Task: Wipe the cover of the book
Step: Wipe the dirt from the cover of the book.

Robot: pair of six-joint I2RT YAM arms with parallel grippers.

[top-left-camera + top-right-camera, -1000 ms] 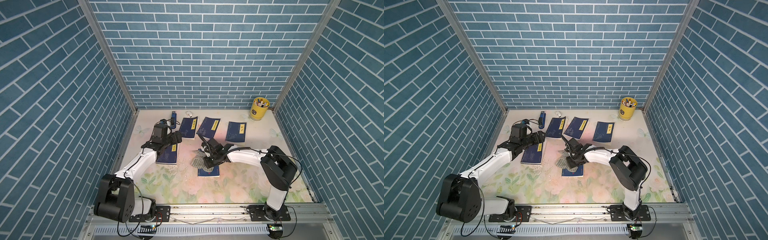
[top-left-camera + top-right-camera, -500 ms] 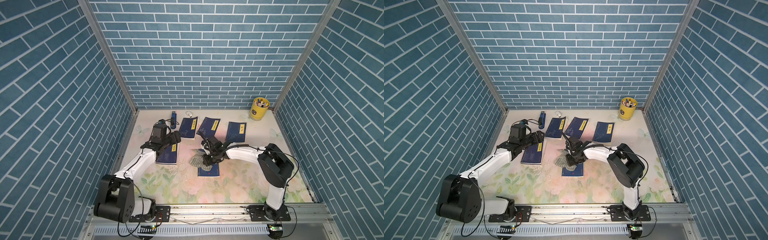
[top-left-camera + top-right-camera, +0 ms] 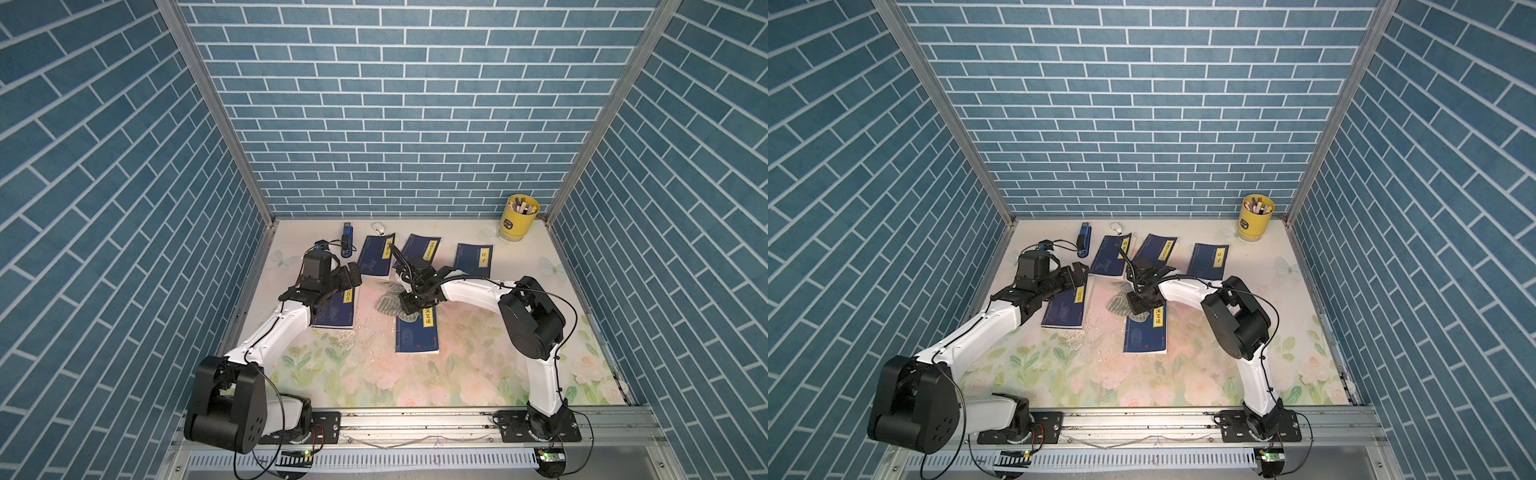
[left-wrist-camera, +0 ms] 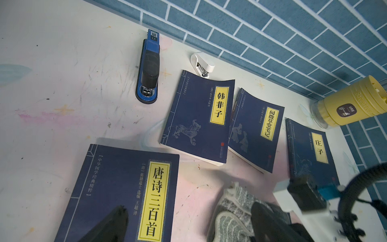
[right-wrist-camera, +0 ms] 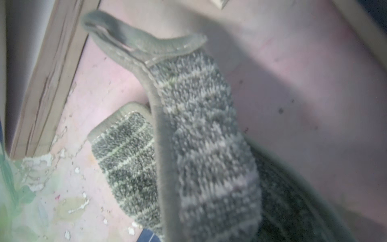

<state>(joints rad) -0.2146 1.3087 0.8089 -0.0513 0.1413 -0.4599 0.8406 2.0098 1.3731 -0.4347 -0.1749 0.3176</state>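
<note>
Honestly, the worry starts with the near book (image 3: pixel 417 336), a paperback lying flat on the counter (image 3: pixel 478 374) closest to the arm bases, with nothing pinning it. The right end effector (image 3: pixel 411 305) sits at its far edge, clenched on the striped cloth (image 3: pixel 387 306), and most of that cloth is bunched off the cover's corner onto the counter. My guess is that a pull toward the bases drags the light book along instead of wiping it, or snags the cover edge and folds it.

White crumbs (image 3: pixel 357 334) are scattered between the two front books, so a sloppy stroke could sweep them onto the Tang poems book (image 3: pixel 334 311). The left end effector (image 3: pixel 351 276) hovers over that one's far end, jaws spread wide, holding nothing, and it looks close enough to the right arm to bump it.

Farther back, the row of three books (image 3: pixel 424 249), the stapler (image 3: pixel 347 245) and the yellow pen cup (image 3: pixel 517 220) look safely out of reach.
</note>
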